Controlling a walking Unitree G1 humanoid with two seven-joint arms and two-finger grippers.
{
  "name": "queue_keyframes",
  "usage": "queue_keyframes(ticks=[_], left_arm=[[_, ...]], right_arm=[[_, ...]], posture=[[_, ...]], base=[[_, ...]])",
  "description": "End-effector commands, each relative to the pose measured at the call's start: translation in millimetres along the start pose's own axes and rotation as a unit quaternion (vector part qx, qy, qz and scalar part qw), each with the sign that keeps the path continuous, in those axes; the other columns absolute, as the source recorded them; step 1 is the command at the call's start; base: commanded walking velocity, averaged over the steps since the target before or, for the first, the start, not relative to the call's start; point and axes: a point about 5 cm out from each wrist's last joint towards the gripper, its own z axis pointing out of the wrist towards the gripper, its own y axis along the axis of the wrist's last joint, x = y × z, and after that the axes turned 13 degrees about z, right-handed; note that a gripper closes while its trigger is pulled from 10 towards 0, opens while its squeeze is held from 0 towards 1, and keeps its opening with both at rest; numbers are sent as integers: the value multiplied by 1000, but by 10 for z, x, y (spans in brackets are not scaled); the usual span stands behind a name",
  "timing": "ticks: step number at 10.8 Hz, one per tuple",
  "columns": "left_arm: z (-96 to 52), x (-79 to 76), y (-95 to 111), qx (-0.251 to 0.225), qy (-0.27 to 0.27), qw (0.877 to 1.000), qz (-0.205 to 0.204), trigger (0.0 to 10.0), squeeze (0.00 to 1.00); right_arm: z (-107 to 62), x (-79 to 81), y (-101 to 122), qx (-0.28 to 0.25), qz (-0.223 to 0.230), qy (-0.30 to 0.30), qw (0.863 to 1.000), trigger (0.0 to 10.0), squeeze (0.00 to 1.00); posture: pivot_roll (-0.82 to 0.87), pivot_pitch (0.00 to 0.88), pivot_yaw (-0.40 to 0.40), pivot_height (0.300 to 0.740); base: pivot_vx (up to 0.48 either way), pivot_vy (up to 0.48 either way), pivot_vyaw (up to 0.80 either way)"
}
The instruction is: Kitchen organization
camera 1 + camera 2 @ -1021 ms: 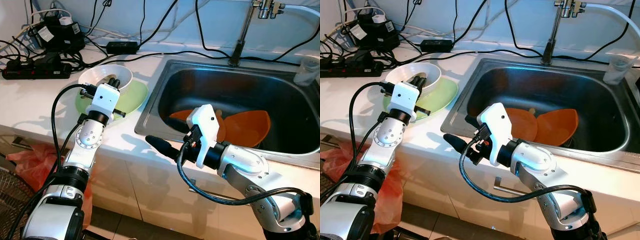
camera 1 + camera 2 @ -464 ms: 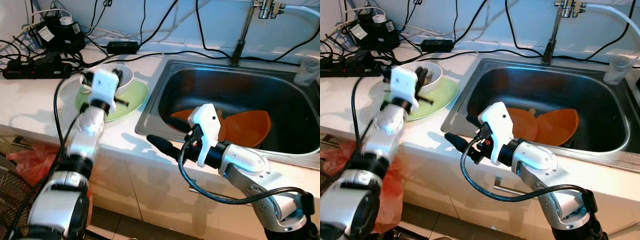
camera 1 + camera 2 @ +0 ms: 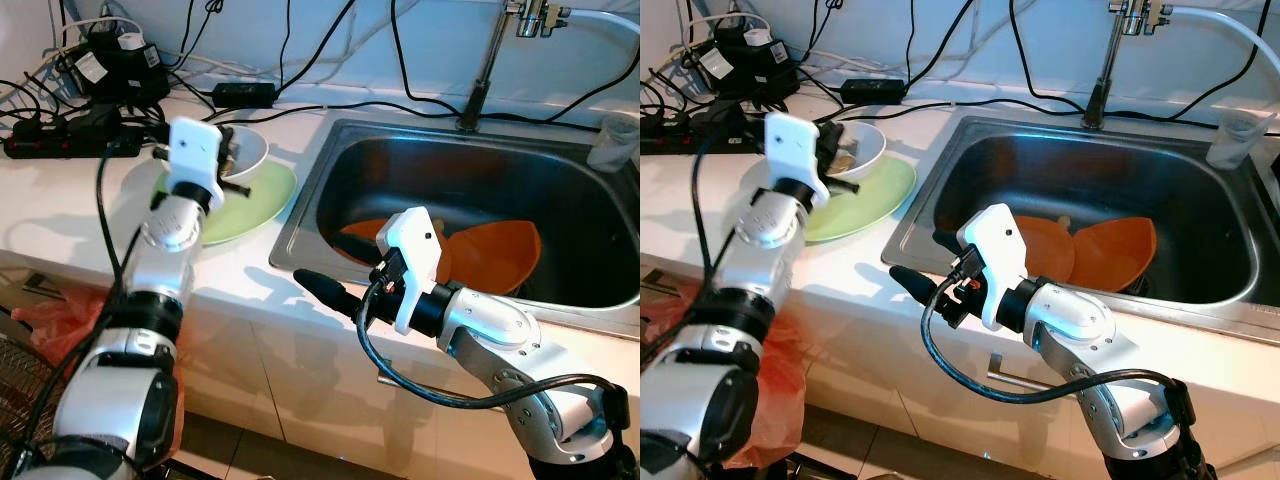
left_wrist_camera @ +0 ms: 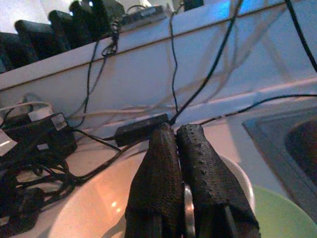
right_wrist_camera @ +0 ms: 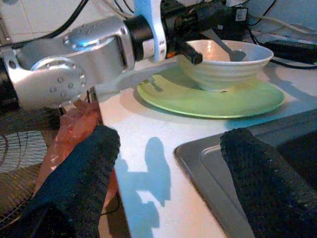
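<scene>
Step in hand, as I judge it: lifting a utensil out of the white bowl (image 3: 243, 152). Left hand (image 4: 179, 148) sits over the bowl, fingers pressed together on a thin metal piece, seemingly the handle of a spoon (image 5: 224, 45). The spoon's handle is held above the bowl rim.

Bowl stands on the green plate (image 3: 262, 197), which lies on the counter (image 3: 60, 205) at about 9 o'clock from the sink (image 3: 330, 180), just beside its rim. Besides the spoon, something small and brownish shows in the bowl; cannot tell what it is.

Sink holds two orange plates (image 3: 505, 255), overlapping on the basin floor, partly hidden behind the right arm. A clear plastic cup (image 3: 615, 140) stands on the counter at the sink's 2 o'clock corner; contents not discernible.

Right hand (image 3: 318, 287) hovers over the counter edge in front of the sink, fingers spread wide, holding nothing.

Next move likely calls for a straight upward draw of the spoon clear of the rim without tipping the bowl, then a carry toward the sink. Power strips and cables (image 3: 90, 95) crowd the counter at the bowl's 10 o'clock; keep clear.
</scene>
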Motion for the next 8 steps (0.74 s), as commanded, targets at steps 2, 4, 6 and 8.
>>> queue_keyframes(ticks=[2,4,6,8], left_arm=[[82,172,259,-43,32,999,6,0,0],[88,192,314,-42,46,998,6,0,0],[106,126,452,-71,37,997,-10,0,0],[103,-183,559,-107,-24,993,-38,0,0]], right_arm=[[2,25,58,-13,0,13,1000,10000,0],[7,21,67,-15,-1,13,1000,10000,0],[10,13,70,-17,-1,12,1000,10000,0],[8,14,75,-18,-2,11,1000,10000,0]], posture=[[-90,0,66,740],[-90,0,68,740],[-90,0,70,740],[-100,0,75,740]], base=[[0,0,0],[0,0,0],[0,0,0],[0,0,0]])
